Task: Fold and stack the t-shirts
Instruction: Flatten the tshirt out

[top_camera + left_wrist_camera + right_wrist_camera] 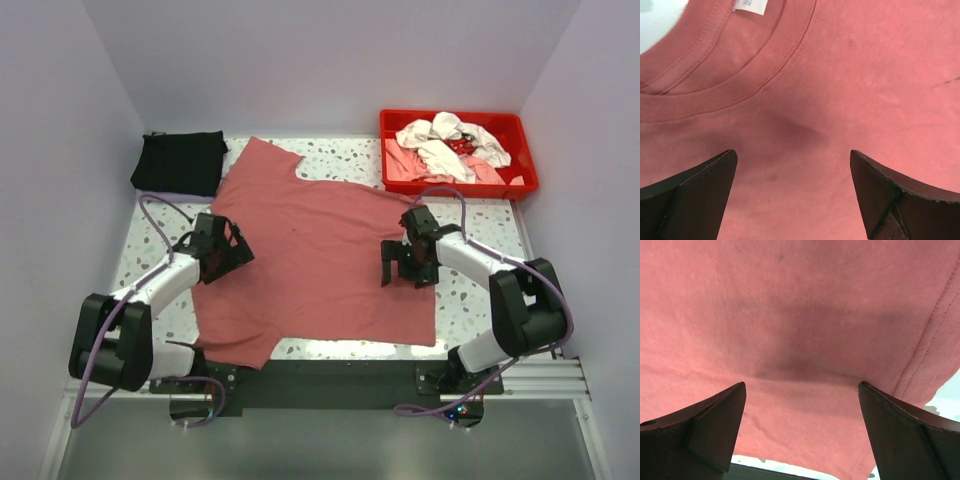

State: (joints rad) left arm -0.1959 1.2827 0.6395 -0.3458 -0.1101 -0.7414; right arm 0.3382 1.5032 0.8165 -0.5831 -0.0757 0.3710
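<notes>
A small white label point(751, 5) sits inside the collar of the brick-red t-shirt point(320, 255) (its writing is too blurred to read). At the upper left lies a folded black t-shirt point(180, 162). The left pincer point(228, 250) hangs low over the collar, jaws wide apart and empty. The red shirt is spread flat mid-frame on the speckled surface point(470, 290). The right pincer point(400, 266) hovers over the hem, also apart and empty. At the upper right, a red tray point(528, 185) holds white and pale pink t-shirts point(450, 145).
</notes>
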